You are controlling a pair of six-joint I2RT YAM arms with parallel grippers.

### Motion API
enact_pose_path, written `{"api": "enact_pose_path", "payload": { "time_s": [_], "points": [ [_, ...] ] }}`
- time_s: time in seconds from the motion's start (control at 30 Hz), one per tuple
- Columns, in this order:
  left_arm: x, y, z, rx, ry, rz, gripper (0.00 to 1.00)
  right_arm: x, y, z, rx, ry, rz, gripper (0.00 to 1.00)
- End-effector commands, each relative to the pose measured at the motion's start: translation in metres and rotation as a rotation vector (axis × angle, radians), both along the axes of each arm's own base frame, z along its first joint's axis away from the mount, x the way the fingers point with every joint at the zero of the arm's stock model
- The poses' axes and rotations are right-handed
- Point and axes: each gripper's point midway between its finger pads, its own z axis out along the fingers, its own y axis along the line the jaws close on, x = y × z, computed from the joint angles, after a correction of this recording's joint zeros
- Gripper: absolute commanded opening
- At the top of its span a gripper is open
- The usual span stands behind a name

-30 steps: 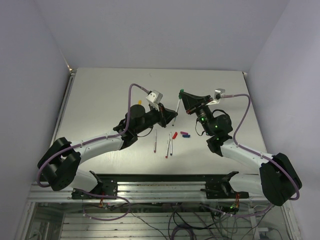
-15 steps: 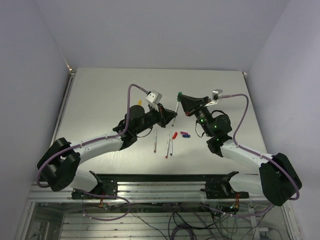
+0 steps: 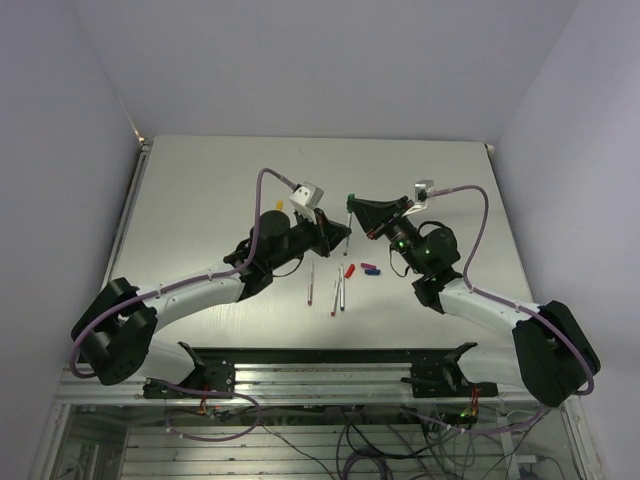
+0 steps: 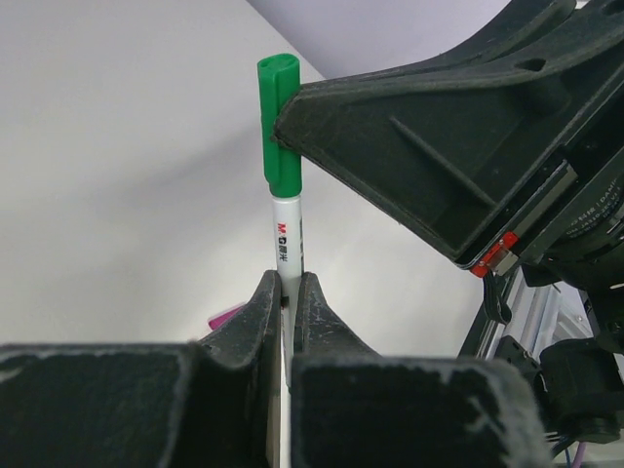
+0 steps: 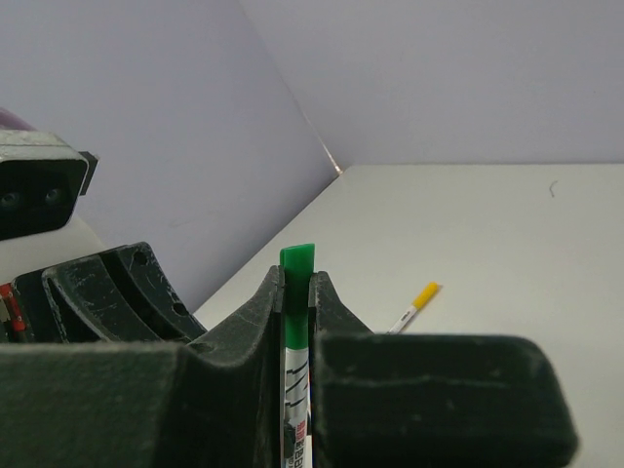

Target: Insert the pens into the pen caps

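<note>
- Now the green cap sits over the tip of the pen, mid-air above the table; a second ago they stood apart.
- Your left gripper clamps the pen; your right gripper pinches the green cap.
- Seating looks nearly done.

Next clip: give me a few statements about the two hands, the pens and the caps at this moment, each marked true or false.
1. The left hand is shut on a pen. True.
2. The right hand is open and holds nothing. False: it is shut on the green cap.
3. The green cap sits over the end of the held pen. True.
4. The red cap is on a pen. False: it lies loose on the table, near the purple cap and the blue cap.
5. A yellow-ended pen lies on the table. True.
</note>
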Motion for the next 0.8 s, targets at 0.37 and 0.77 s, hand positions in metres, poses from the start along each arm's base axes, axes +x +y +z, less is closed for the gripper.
{"api": "enact_pose_path", "payload": {
  "time_s": [0.37, 0.77],
  "points": [
    [0.011, 0.02, 0.1, -0.207, -0.229, 0.11, 0.07, -0.022, 0.02, -0.086, -0.181, 0.221, 0.141, 0.0],
    [0.016, 0.018, 0.097, -0.211, -0.212, 0.095, 0.07, -0.011, 0.029, -0.089, -0.226, 0.239, 0.124, 0.0]
  ]
}}
